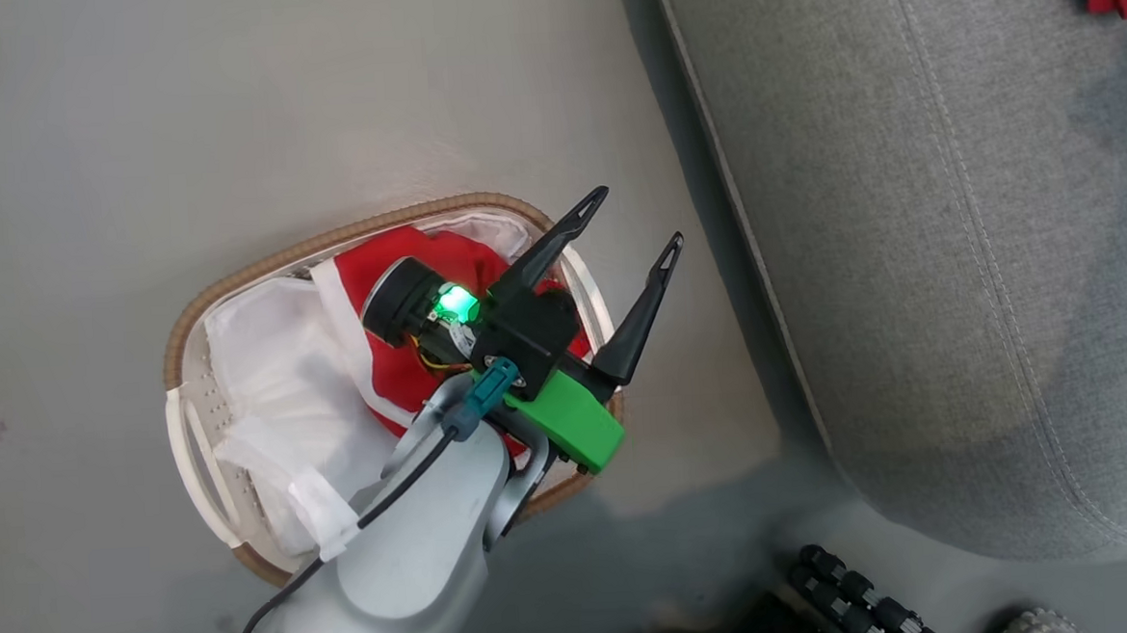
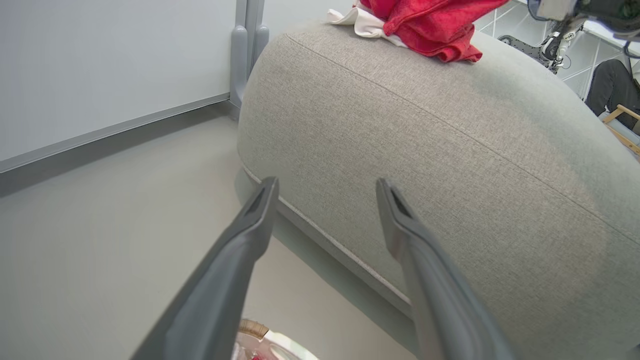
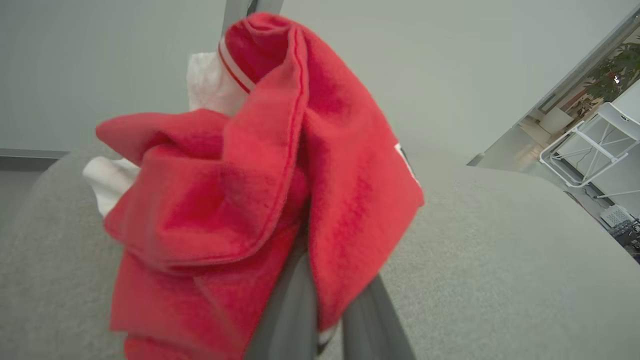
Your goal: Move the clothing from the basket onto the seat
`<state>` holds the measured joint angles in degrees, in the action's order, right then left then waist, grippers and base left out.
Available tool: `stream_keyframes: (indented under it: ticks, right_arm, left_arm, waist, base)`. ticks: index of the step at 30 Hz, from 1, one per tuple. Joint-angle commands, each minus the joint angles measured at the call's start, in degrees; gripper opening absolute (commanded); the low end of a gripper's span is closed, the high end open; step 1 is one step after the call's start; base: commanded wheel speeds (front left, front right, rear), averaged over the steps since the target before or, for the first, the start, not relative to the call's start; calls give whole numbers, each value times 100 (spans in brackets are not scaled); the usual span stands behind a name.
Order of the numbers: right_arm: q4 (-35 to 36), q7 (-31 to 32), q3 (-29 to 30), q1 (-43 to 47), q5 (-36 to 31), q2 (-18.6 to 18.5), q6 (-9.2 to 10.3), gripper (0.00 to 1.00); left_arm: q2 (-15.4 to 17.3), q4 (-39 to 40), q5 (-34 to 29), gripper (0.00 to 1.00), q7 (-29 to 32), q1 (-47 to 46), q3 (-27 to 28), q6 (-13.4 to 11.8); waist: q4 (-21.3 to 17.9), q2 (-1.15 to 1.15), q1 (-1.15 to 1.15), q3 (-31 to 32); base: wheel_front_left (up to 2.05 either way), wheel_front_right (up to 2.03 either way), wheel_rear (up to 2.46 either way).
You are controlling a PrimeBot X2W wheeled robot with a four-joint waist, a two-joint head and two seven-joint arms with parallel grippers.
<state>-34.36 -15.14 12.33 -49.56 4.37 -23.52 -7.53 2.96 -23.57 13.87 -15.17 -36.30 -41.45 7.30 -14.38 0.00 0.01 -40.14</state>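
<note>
While one red garment (image 1: pixel 402 364) lies in the basket (image 1: pixel 178 327) on its white liner (image 1: pixel 267 371), a second red garment (image 3: pixel 260 175) rests on the seat (image 1: pixel 907 241).
The right end effector (image 3: pixel 325 320) grasps it; the left end effector (image 1: pixel 638 218), fingers spread, hovers above the basket rim.

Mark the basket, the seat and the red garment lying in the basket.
basket (image 1: pixel 328 238): head view, on its brown woven rim.
seat (image 1: pixel 907 241): head view, on its bare grey top.
red garment (image 1: pixel 450 260): head view, on a red fold just inside the basket's upper rim.
</note>
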Motion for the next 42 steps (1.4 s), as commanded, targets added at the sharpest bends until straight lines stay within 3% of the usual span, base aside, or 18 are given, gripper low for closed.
stream_keyframes:
  ticks: [1,2,12,19,30,42]
  right_arm:
    - [-56,-1,103,239,-5,36,8,92]
    - [-93,-1,128,367,-4,68,8,100]
    - [-24,-1,317,1735,-22,510,8,100]
    - [580,-1,355,2429,41,778,8,100]
    - [1513,-1,-401,3041,387,1318,8,100]
    - [1631,-1,-1060,3164,647,1759,8,100]
  left_arm:
    - [0,-9,57,100,3,1,45,26]
    - [2,-13,92,100,3,52,70,26]
    - [3,-72,279,100,3,627,417,-151]
    - [2,35,323,100,3,1201,778,-326]
    - [3,159,288,100,3,1967,1699,-559]
    - [3,341,-71,100,3,2518,3155,-677]
  waist:
    - [46,0,-1,218]
    - [38,0,-1,283]
    - [20,0,-1,1297]
    - [209,0,-1,2075]
    - [752,0,-1,2867]
    - [1223,0,-1,3245]
  base:
    - [0,0,0]
    - [0,0,0]
    - [0,0,0]
    - [0,0,0]
    - [0,0,0]
    - [0,0,0]
